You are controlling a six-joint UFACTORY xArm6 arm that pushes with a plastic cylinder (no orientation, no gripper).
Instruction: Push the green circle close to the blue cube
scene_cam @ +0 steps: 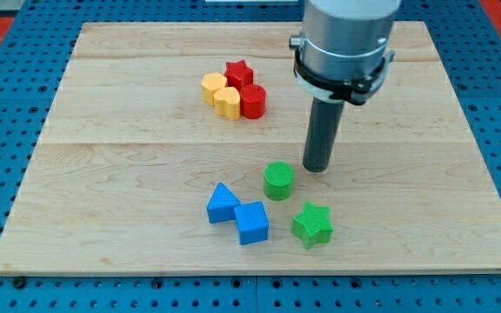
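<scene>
The green circle [278, 181] stands on the wooden board, below the board's middle. The blue cube [251, 223] lies just below and left of it, a small gap apart. My tip [317, 169] rests on the board just right of and slightly above the green circle, close to it; I cannot tell whether they touch.
A blue triangle [223, 203] touches the blue cube's left side. A green star [312, 224] lies right of the cube. A red star [238, 72], a red cylinder [252, 101] and two yellow blocks [221, 94] cluster at the view's top. The board's edge [259, 271] runs along the bottom.
</scene>
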